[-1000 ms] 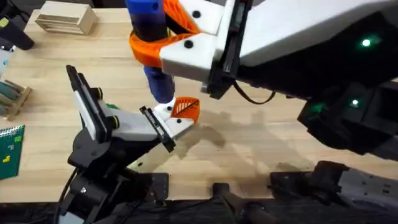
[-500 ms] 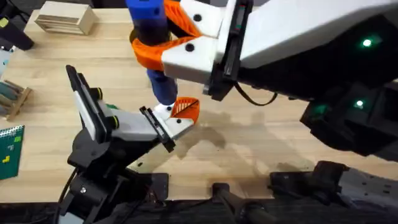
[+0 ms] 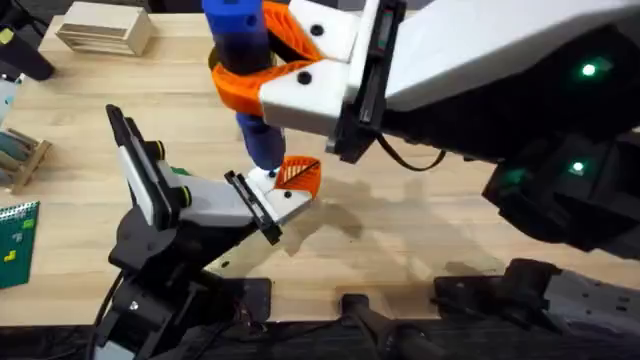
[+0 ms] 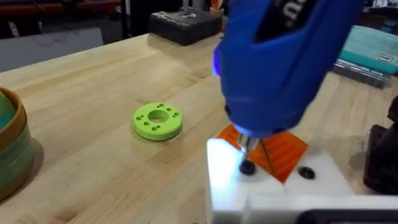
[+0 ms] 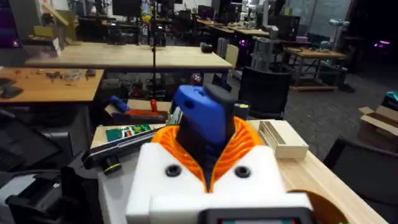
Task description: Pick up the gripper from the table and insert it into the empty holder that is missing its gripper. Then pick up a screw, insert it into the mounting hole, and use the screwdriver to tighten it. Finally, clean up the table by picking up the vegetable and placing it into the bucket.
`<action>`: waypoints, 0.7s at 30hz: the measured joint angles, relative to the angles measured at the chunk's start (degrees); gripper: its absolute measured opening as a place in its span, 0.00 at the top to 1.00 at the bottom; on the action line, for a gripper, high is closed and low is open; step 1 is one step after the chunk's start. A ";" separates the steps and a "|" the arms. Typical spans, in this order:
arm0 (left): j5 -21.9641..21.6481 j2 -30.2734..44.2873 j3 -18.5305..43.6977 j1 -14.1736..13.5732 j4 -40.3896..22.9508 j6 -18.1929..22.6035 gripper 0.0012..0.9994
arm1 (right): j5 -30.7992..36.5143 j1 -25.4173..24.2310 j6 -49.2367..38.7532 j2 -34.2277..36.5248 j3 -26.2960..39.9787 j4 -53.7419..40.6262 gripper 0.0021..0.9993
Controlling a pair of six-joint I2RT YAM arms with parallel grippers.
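Bright blue, the screwdriver (image 3: 243, 60) stands nearly upright over the middle of the desk (image 3: 420, 230), clamped between the white fingers with orange ribbed pads of the right gripper (image 3: 262, 72), which reaches in large and close under the overhead camera. In the right wrist view the blue body (image 5: 200, 124) sits wedged between the two orange pads, which press on it from both sides. The thin metal tip of the screwdriver comes down onto a dark screw (image 4: 247, 167) seated in the top of the white holder (image 4: 273, 190), and a pale glow lights the white plastic around it. The orange gripper (image 3: 299, 175) with its ribbed face is seated in that holder, just beside the tip; in the left wrist view its orange surface (image 4: 287, 149) lies directly behind the screw, and a second dark screw head (image 4: 306, 172) sits near it on the white mount. Whether the left arm's own fingers are apart or together cannot be told. Farther off on the desk lies a bright green round disc with holes (image 4: 158, 121), well apart from the holder, and the bucket (image 4: 11, 149) with its orange rim stands at the edge of the left wrist view. A pale wooden box with open compartments rests at the far left of the desk.
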 joint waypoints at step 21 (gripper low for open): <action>-0.02 -0.01 0.00 0.00 0.00 0.00 1.00 | 0.00 0.15 0.67 0.00 0.00 -0.57 0.97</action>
